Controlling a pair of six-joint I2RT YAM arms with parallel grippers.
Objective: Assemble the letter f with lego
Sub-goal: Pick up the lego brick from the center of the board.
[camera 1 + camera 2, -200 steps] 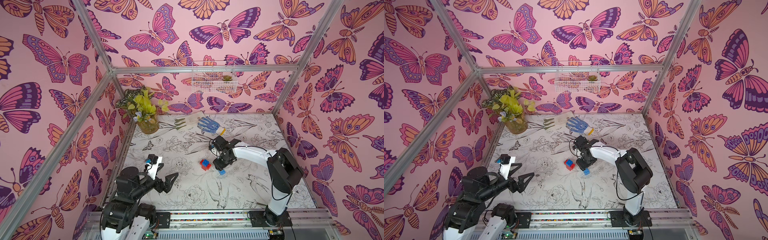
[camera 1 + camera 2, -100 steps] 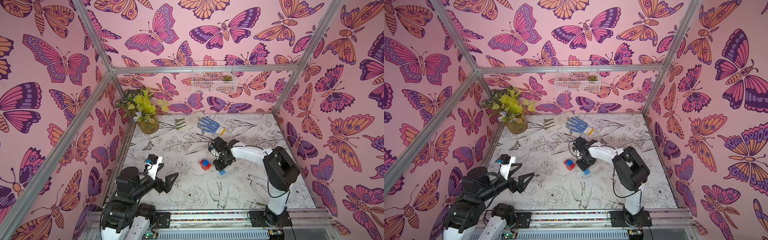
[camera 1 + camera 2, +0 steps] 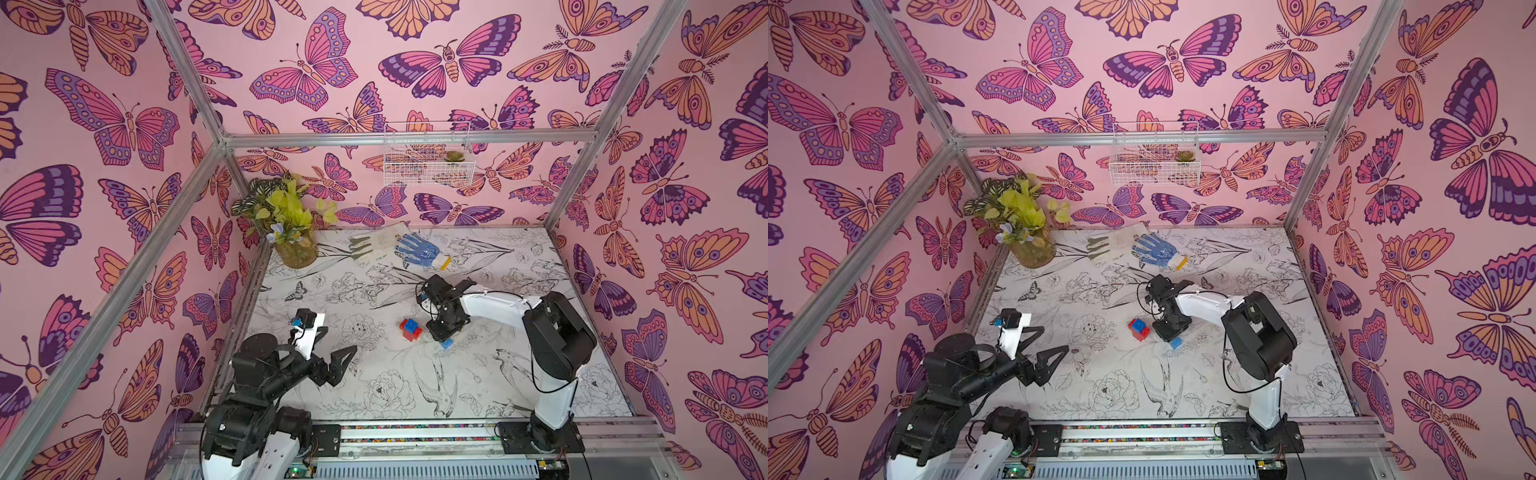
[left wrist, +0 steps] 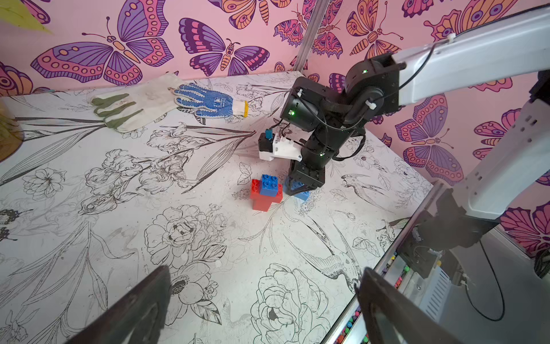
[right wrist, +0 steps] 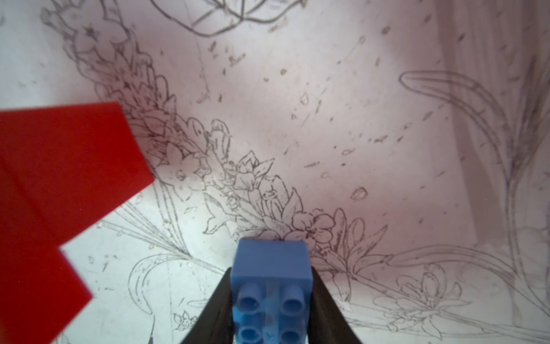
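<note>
Blue brick [image 5: 272,268] between right jaws: smooth moulded plastic, faint sheen. Red bricks [image 5: 59,166] beside jaws: same plastic. Counter [image 5: 327,119]: matt printed, scuffed.

Since a second ago, the jaws of the right gripper [image 3: 443,334] have been drawn in from a part-open stance and clamped on the loose blue lego brick [image 5: 272,277]. The right arm's elbow [image 3: 559,336] has been shifted slightly.

My right wrist view cut the blue brick [image 5: 272,277] off at its edge and blurred the red bricks [image 5: 59,178]. In a top view the right hand [image 3: 444,334] hid part of that blue brick.
</note>
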